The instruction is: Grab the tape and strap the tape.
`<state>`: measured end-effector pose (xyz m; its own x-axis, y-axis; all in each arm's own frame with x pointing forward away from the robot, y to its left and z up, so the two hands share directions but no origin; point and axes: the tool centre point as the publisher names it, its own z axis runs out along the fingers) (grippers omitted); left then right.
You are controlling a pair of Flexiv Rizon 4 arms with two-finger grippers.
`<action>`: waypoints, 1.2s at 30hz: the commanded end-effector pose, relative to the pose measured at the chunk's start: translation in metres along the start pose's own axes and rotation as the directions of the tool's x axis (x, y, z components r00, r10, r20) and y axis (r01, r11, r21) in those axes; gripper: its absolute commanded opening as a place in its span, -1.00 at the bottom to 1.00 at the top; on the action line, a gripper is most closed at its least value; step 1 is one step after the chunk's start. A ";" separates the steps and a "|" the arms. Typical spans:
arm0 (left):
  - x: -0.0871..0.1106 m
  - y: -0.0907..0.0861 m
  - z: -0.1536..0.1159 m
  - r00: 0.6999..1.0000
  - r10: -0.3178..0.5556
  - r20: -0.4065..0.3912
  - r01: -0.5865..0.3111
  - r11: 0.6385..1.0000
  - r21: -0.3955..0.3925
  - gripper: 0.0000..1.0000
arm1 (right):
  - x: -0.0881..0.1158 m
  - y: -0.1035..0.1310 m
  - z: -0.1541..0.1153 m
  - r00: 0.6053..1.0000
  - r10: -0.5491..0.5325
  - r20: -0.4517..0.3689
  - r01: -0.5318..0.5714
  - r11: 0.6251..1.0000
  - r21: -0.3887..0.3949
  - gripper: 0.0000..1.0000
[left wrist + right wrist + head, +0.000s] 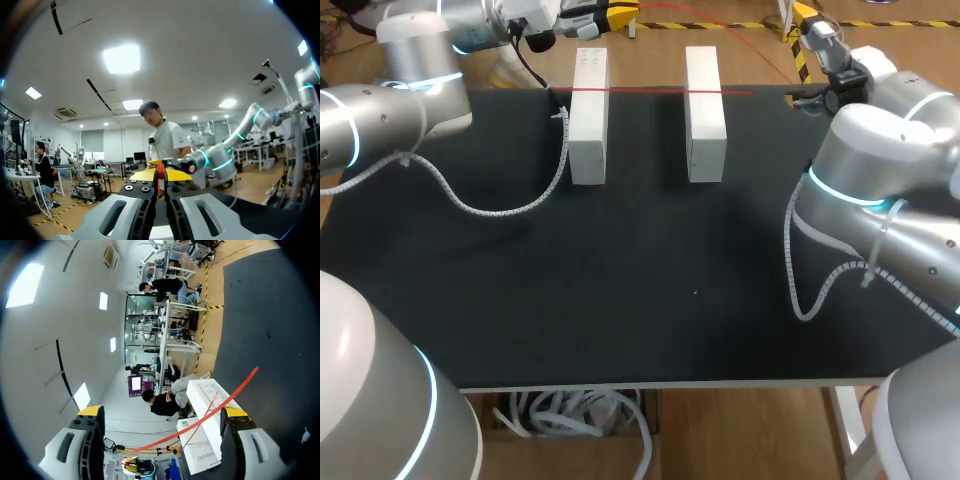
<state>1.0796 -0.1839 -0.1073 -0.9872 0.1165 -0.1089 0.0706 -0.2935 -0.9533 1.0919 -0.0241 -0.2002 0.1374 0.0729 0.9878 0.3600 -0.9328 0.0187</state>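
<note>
Left wrist view: pinches red tape (160, 169) in left gripper (159, 179), fingers together, likely anchoring it taut. Straddles strand over white blocks (202, 390) with right gripper (163, 412), fingers wide apart, probably poised to grab.

Thin red tape (650, 90), stretched taut and straight across the tops of two long white blocks (588, 120) lying side by side, near their far ends.

The left arm (380, 110) comes in along the table's far left corner, and the left gripper (160, 175) is pinched tight on red tape (160, 184). The right arm (880, 190) is bent at the right edge, with the right gripper (162, 412) spread wide.
</note>
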 end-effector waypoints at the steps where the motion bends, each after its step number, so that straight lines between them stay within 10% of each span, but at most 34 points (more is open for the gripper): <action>1: 0.000 0.000 0.000 1.000 -0.001 -0.001 0.001 1.000 -0.001 -1.00 | -0.004 0.007 -0.009 1.000 -0.010 -0.007 0.010 1.000 0.013 -0.16; 36: 0.000 0.000 0.000 1.000 -0.001 -0.001 0.001 1.000 -0.001 -1.00 | -0.011 0.024 -0.023 1.000 -0.014 0.022 0.015 0.999 -0.028 -0.22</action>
<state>1.0796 -0.1839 -0.1073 -0.9872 0.1166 -0.1089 0.0706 -0.2935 -0.9533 1.0789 -0.0555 -0.2075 0.1503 0.0930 0.9843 0.3366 -0.9409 0.0376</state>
